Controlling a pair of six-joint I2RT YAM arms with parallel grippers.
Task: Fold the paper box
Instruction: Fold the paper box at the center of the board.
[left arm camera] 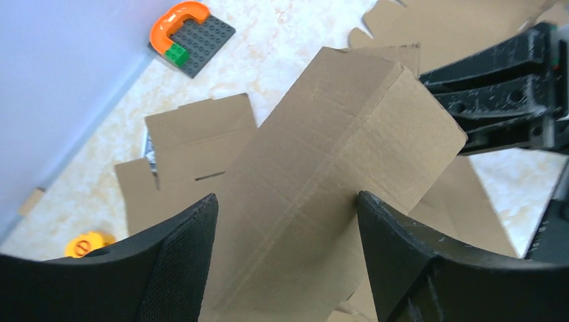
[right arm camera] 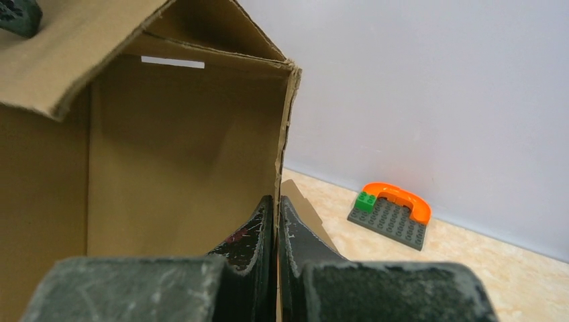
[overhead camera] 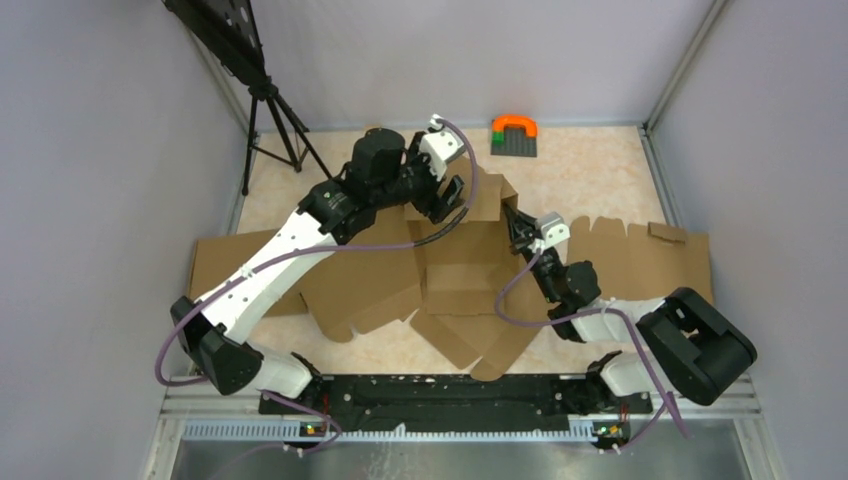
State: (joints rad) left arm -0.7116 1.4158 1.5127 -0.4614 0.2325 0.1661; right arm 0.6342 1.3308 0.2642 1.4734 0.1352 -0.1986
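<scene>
**Box mid-counter, flap inside your open left claw**

Your left claw (left arm camera: 285, 221) stands open astride a raised flap of the paper box (overhead camera: 460, 275). Your right claw (right arm camera: 276, 208) is closed, tips at the box's upright wall. A cardboard sheet (overhead camera: 640, 255) crowds its right side; a grey brick plate (overhead camera: 514, 135) sits at the far edge.

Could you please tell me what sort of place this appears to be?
Likely a robotics lab test cell: plain grey walls around the tabletop, a tripod in the corner, and a toy brick plate.
</scene>
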